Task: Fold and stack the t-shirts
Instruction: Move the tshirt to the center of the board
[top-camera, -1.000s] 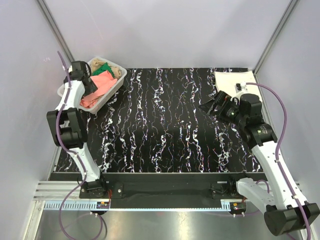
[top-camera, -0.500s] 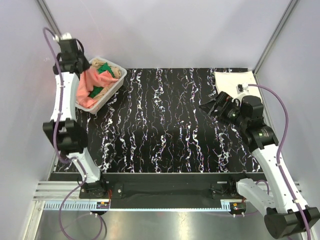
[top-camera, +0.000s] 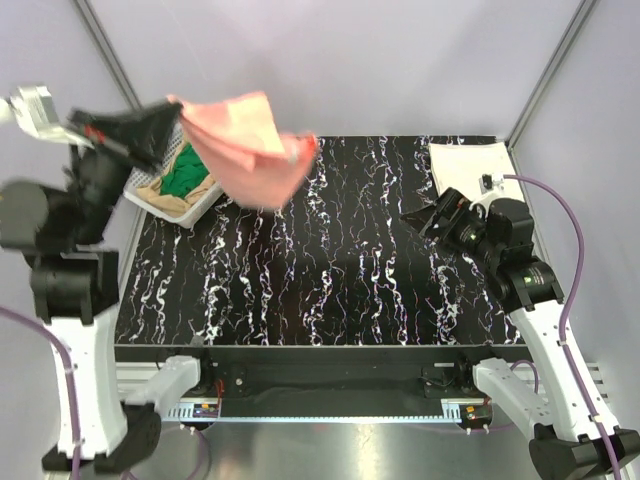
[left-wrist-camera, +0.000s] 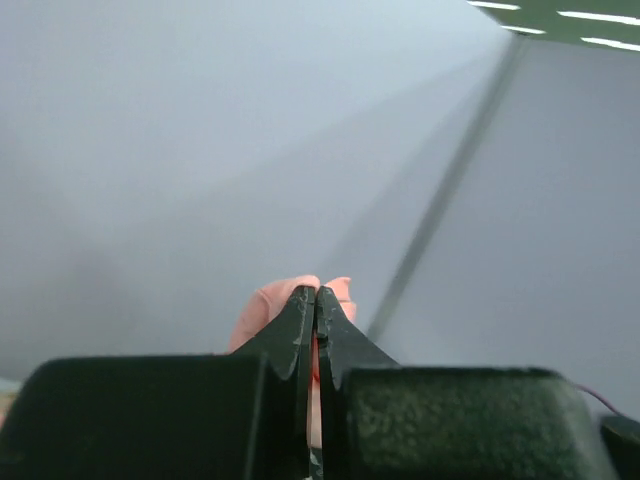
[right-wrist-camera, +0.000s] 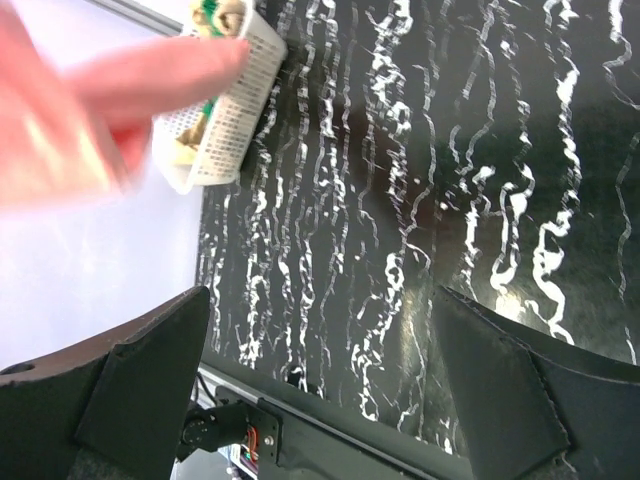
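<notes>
From above, my left gripper (top-camera: 170, 115), down in the basket (top-camera: 178, 214) a second ago, now swings the salmon-pink t-shirt (top-camera: 250, 145) up at the frame's upper left. The shirt is blurred in mid-air. The green shirt (top-camera: 185, 168) stays behind in the basket.

At the left wrist, the jaws are pinched fully together on pink cloth.

At the right wrist, my right gripper (right-wrist-camera: 315, 300) gapes wide, holding nothing.

The shirt is out, so I judge spreading it comes next.

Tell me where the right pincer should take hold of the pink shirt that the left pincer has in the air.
Take the salmon-pink shirt at its free end, the loose edge nearest the right arm, coming from the right. The left pincer is shut on the opposite end, so that edge hangs unsupported, facing the open right pincer. The cloth is blurred, so probably let it settle first.
</notes>
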